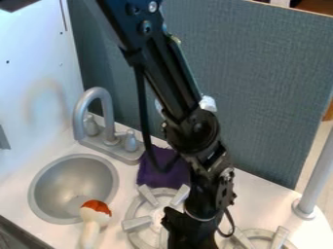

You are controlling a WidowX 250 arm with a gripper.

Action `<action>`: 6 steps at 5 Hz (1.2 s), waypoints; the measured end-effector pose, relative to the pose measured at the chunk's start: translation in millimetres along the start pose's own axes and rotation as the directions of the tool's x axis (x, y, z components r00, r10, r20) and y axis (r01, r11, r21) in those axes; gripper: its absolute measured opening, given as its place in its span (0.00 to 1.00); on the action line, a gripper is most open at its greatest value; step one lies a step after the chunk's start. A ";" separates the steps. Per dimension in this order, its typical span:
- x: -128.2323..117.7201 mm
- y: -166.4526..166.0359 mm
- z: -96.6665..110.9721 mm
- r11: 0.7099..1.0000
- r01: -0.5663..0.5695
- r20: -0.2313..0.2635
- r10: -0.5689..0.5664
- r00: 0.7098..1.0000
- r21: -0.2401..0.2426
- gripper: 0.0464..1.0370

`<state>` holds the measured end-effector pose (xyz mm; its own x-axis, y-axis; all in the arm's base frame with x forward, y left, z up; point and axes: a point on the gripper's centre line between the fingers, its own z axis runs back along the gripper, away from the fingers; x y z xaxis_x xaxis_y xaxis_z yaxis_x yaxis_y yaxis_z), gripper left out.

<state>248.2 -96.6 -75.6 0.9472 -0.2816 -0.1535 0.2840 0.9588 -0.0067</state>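
The arm [177, 82] slants from the top edge, its gripper [189, 231] (black too) lowermost.

Black tool [187, 232] at stove burner [137, 223]

White toy-kitchen countertop [260, 202]: 0 readable words or numbers
Blue-grey textured upright panel [267, 92]: 0 readable signs
Black jointed robot arm [194, 130]: 0 readable labels or brands
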 end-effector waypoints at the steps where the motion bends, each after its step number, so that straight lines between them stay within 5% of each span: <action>1: 1.7 2.8 -5.0 0.997 -0.051 0.053 0.055 0.997 -0.060 0.34; 3: 11.3 12.7 -15.6 0.985 -0.140 0.073 0.148 0.986 -0.100 0.39; 4: 14.4 12.1 -21.2 0.984 -0.150 0.054 0.156 0.986 -0.100 0.71; 5: 13.1 12.4 -22.6 0.983 -0.152 0.046 0.157 0.986 -0.100 0.93; 6: -0.5 14.9 -9.4 0.981 -0.163 0.047 0.169 0.985 -0.102 0.94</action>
<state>250.6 -81.8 -84.9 0.9875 -0.1172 -0.1057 0.1088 0.9907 -0.0819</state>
